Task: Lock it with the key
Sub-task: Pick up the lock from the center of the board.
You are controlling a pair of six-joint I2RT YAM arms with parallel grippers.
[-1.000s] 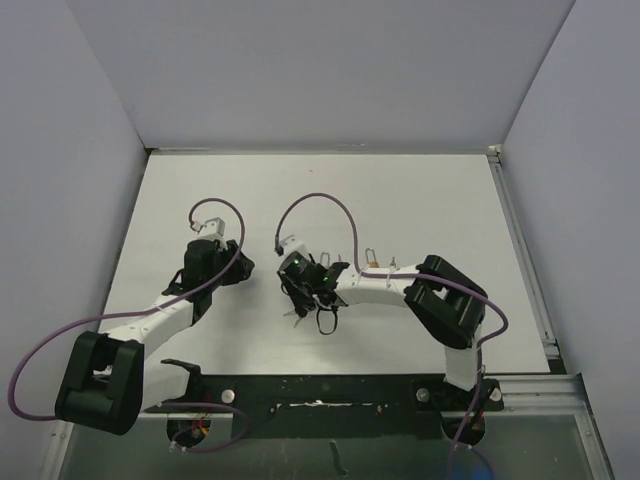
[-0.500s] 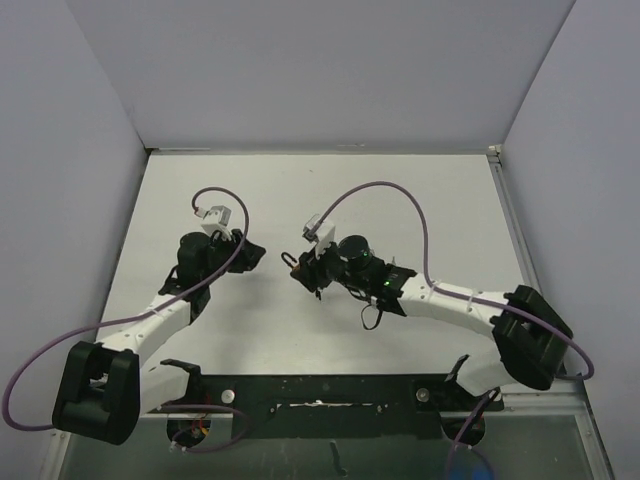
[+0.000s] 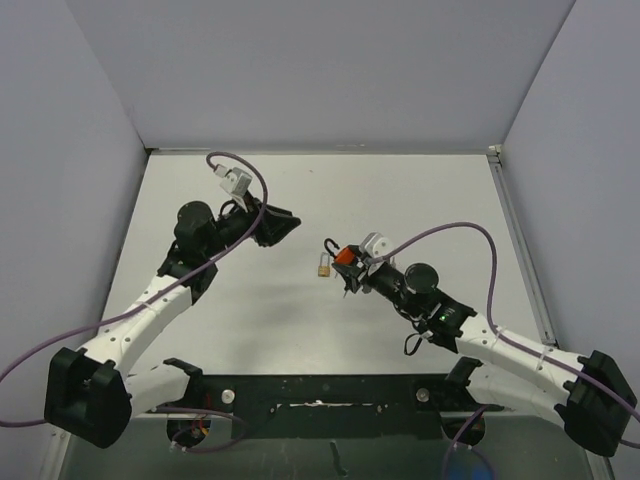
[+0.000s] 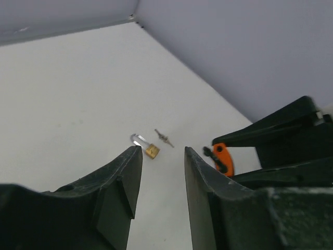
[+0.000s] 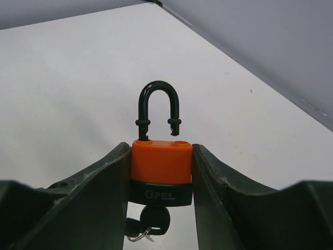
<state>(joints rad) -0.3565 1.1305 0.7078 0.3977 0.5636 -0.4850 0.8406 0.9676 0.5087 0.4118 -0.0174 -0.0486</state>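
My right gripper (image 3: 347,264) is shut on an orange padlock (image 5: 161,162) with a black base and holds it above the table's middle. Its black shackle (image 5: 157,104) is open, with one leg out of the body. A black-headed key (image 5: 156,221) on a ring sticks in the padlock's underside. My left gripper (image 3: 284,226) is open and empty, to the left of the padlock and farther back. In the left wrist view the open left gripper (image 4: 162,151) faces the orange padlock (image 4: 222,159).
A small brass padlock (image 3: 325,266) with an open shackle lies on the table just left of my right gripper. It also shows in the left wrist view (image 4: 147,147), with a small loose key (image 4: 164,137) beside it. Grey walls enclose the white table (image 3: 420,200).
The right arm has risen and its gripper has moved right. The left gripper has moved farther back and to the right. The brass padlock now shows.
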